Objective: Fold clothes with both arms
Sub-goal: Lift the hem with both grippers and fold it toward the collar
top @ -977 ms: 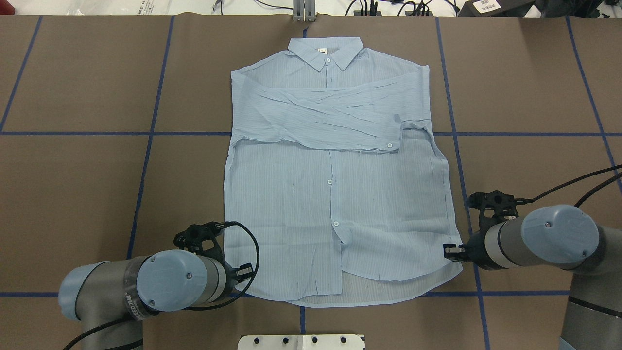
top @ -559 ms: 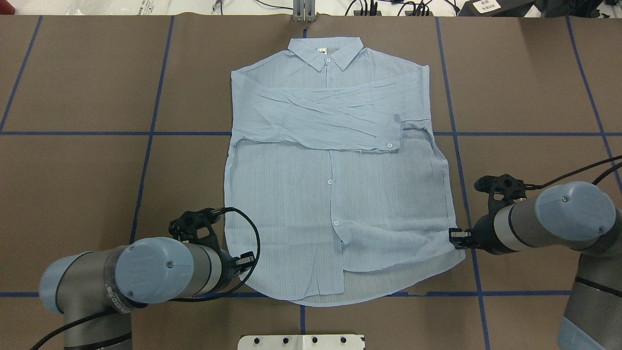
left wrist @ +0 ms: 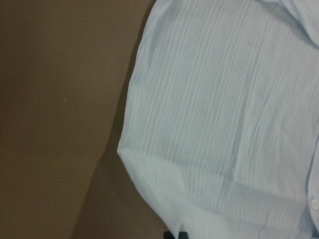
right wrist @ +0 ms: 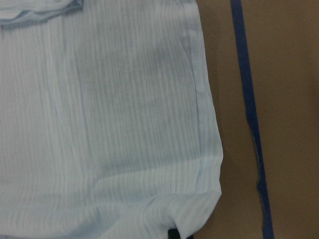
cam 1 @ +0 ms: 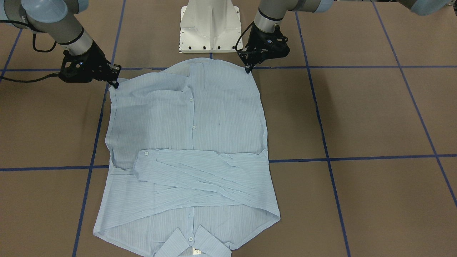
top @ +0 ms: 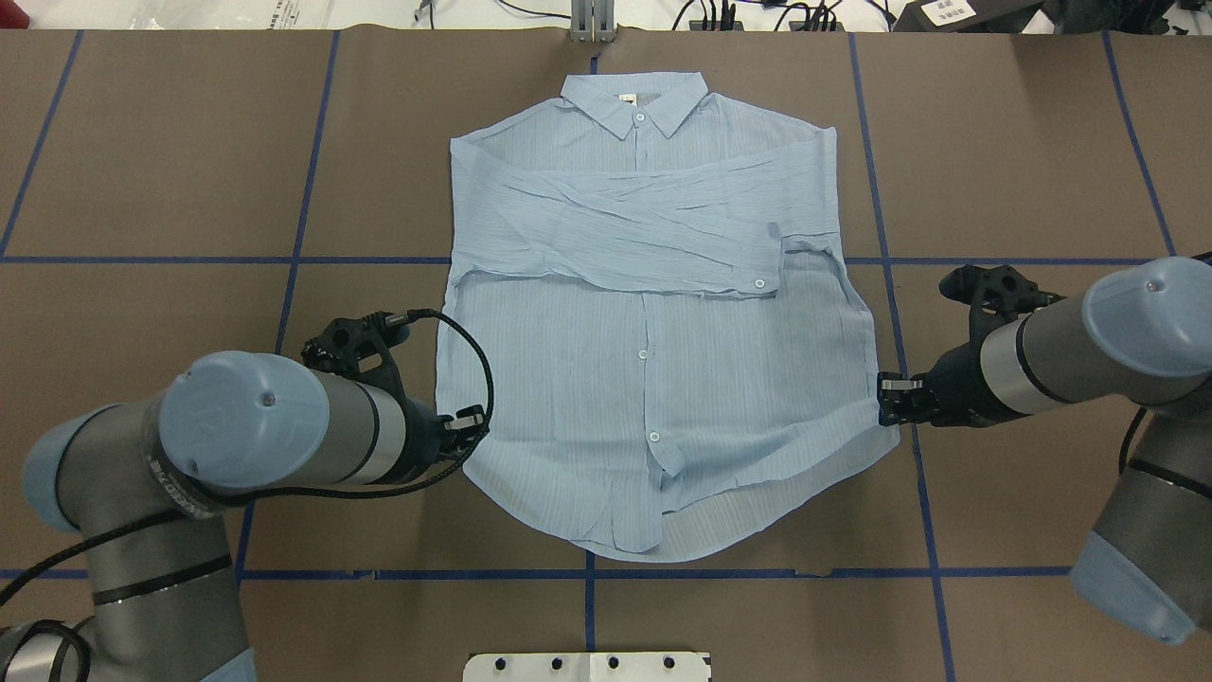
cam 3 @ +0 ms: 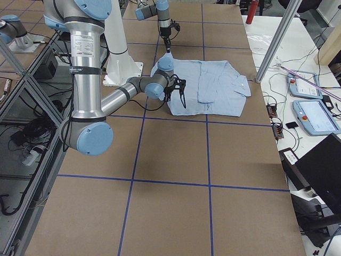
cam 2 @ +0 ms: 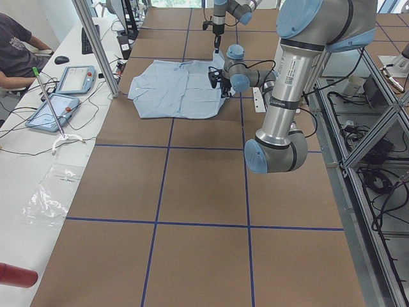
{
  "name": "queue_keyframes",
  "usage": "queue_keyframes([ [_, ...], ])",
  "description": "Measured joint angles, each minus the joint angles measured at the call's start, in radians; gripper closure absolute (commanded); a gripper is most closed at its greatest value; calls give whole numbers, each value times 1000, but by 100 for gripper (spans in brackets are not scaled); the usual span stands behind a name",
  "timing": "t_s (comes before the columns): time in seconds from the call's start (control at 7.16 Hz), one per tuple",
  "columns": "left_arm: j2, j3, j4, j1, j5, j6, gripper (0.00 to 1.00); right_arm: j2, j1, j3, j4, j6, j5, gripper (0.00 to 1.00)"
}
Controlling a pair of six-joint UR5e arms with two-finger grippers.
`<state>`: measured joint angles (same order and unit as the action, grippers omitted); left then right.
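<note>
The left gripper (top: 471, 423) is closed tight on the near-left hem corner of the shirt (top: 568, 379). Its wrist camera shows striped cloth running down into the dark fingertips at the bottom edge of that view. The right gripper (top: 890, 403) is likewise pinched shut on the opposite hem corner, and fine creases in the fabric fan out from it toward the middle of the hem. The left arm (top: 265, 426) reaches in low from the robot's left and the right arm (top: 1089, 332) from its right, each wrist level with the shirt's side seam. Between the two grippers the rounded hem sags toward the robot, its lowest point just short of a blue tape line (top: 757, 572). There the front panels part slightly, showing the inner back panel. Farther out the shirt lies flat and face up on the brown tabletop (top: 142, 170), buttoned down the middle. Both sleeves (top: 653, 237) are folded across the chest, and one cuff (top: 762, 270), with its white button, lies on top toward the robot's right. The collar (top: 634, 102), with a small white neck tag (top: 626, 98), points to the far edge of the tabletop. The white pedestal base (cam 1: 210, 25) stands just behind the hem, on the robot's side.
</note>
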<state>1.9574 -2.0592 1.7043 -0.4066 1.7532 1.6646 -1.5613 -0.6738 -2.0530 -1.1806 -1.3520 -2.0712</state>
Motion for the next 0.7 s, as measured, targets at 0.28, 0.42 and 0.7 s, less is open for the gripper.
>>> queue_keyframes([
  [0.28,3,-2,0,-69,49,-36,100,22,-114,20,-3,32,-84,100],
  [0.42,6,-2,1,-95,72,-39,100,56,-150,46,-6,49,-99,100],
  [0.7,33,13,5,-150,93,-41,100,166,-194,131,-12,59,-102,100],
])
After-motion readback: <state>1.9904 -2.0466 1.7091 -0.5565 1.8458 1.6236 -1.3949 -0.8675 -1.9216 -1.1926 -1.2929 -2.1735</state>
